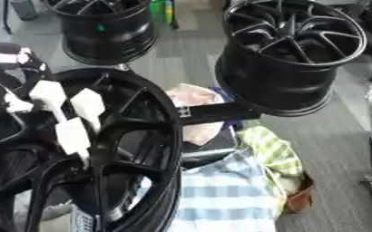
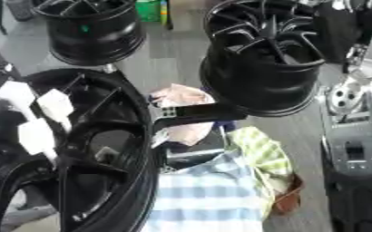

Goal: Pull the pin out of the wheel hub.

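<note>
L hand (image 1: 66,113), beside white pins, is lying over the spokes of the big black wheel hub (image 1: 167,149), which is filling the lower-left corner and tilting toward the camera. That hand is partly open; whether it's grasping anything can't be told. Three white pins are showing. They're beside the hand, near the hub centre. To do this step well, the hand should be closing squarely on the pin head, not on a spoke, and drawing straight along the pin's axis w/o twisting. A skewed pull is likely to be jamming it or rocking the wheel. Just right of the rim, a black bracket (image 1: 217,113) is reaching in toward the hub, so the pull path should be keeping clear of it. Below it, a blue-striped cloth (image 1: 221,195) and a green checked cloth (image 1: 272,154) are lying bunched up, and a dropped pin could be getting lost in them. At far right the R arm (image 2: 352,131) is showing, w/ its hand in view.
</note>
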Robot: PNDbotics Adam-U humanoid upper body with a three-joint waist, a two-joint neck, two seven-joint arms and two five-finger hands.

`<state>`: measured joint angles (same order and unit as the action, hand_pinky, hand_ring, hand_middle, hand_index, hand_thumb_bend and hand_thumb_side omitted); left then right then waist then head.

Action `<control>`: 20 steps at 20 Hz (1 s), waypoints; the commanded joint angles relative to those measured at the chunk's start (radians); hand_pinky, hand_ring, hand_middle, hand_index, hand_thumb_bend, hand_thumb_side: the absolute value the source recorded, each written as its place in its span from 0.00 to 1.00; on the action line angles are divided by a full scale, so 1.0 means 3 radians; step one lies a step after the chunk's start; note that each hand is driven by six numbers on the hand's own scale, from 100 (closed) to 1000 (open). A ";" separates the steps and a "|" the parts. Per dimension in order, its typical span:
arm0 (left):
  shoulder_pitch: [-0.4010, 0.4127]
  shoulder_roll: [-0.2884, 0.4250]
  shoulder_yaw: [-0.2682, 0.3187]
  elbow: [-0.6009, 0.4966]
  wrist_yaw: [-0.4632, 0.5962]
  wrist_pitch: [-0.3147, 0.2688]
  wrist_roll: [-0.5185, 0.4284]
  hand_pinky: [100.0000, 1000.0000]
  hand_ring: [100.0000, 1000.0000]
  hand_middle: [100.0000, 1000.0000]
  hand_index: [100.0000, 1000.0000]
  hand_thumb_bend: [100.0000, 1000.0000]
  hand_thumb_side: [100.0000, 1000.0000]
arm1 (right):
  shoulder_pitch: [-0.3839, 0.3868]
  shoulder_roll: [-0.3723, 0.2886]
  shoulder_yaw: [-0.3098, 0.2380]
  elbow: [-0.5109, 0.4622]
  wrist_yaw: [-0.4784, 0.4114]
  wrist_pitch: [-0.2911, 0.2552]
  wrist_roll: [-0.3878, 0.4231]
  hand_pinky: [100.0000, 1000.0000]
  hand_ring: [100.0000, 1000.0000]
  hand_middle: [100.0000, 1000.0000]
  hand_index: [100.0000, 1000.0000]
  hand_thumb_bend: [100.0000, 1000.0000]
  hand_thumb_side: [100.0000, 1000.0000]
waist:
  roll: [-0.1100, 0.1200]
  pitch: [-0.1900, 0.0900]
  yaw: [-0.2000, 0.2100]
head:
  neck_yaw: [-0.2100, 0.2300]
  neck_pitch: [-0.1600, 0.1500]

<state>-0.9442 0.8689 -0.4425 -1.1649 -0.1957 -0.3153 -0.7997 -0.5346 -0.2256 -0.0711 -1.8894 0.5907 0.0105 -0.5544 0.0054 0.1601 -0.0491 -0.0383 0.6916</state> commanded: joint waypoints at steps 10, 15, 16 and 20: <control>-0.0245 0.0285 0.0754 -0.0209 0.0244 -0.0042 -0.0244 0.64 0.47 0.22 0.40 0.00 0.02 | -0.0006 -0.0046 -0.0042 -0.0037 -0.0015 -0.0008 -0.0036 0.71 0.70 0.63 0.80 0.00 0.60 | 0.0000 -0.0074 0.0023 | -0.0038 -0.0051; -0.0338 0.0374 0.1118 0.0006 0.0257 0.0157 -0.0041 0.65 0.48 0.21 0.40 0.00 0.04 | -0.0001 -0.0050 -0.0052 -0.0035 -0.0001 -0.0005 -0.0038 0.71 0.70 0.63 0.80 0.00 0.60 | -0.0006 -0.0084 0.0040 | -0.0049 -0.0044; -0.0365 0.0391 0.1216 0.0099 0.0209 0.0216 0.0018 0.65 0.48 0.21 0.40 0.00 0.05 | 0.0000 -0.0051 -0.0054 -0.0033 0.0001 -0.0003 -0.0039 0.71 0.70 0.63 0.80 0.00 0.60 | -0.0007 -0.0085 0.0046 | -0.0052 -0.0041; -0.0407 0.0505 0.1627 0.0506 -0.0034 0.0469 0.0271 0.66 0.49 0.22 0.42 0.00 0.06 | 0.0002 -0.0059 -0.0063 -0.0026 0.0003 0.0001 -0.0043 0.71 0.70 0.63 0.80 0.00 0.60 | -0.0013 -0.0087 0.0066 | -0.0067 -0.0037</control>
<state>-1.0452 0.9691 -0.0030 -1.0382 -0.1856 -0.1954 -0.7402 -0.5222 -0.2254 -0.0809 -1.8890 0.5876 0.0095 -0.5641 -0.0013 0.1537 -0.0302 -0.0561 0.6847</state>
